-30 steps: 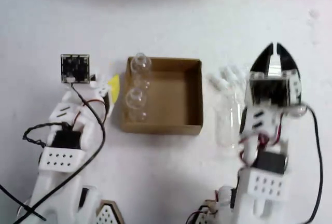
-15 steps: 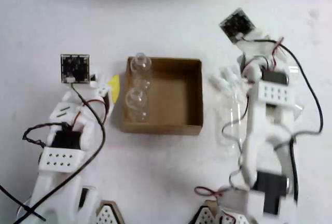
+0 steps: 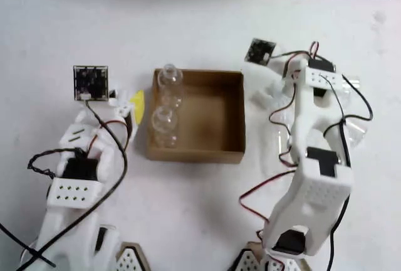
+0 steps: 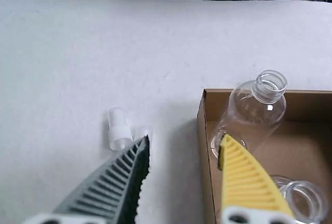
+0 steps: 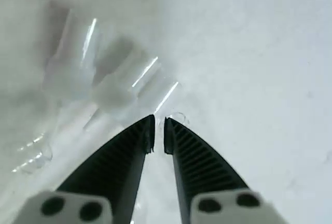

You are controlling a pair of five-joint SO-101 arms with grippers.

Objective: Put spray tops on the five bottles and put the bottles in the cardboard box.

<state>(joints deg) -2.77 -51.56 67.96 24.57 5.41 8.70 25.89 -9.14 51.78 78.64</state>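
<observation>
The cardboard box (image 3: 207,115) stands mid-table with two clear, uncapped bottles (image 3: 168,81) (image 3: 163,120) upright along its left wall. My left gripper (image 4: 181,154) is open just left of the box, its yellow finger (image 3: 136,101) by the wall. A white spray top (image 4: 118,129) lies on the table beyond its grey finger. My right arm (image 3: 307,114) stretches over the area right of the box. Its gripper (image 5: 158,130) is shut, empty, tips just short of two white spray tops (image 5: 72,73) (image 5: 122,92). Clear bottles (image 3: 277,139) (image 3: 352,127) lie beside that arm.
The white table (image 3: 200,26) runs to a dark far edge. The right half of the box holds nothing. Loose cables hang off both arms. The arms' bases (image 3: 75,221) sit at the near edge.
My right arm has swung up and stretched forward, bringing its gripper down over the spray tops right of the box. The left arm, the box and its bottles have not moved.
</observation>
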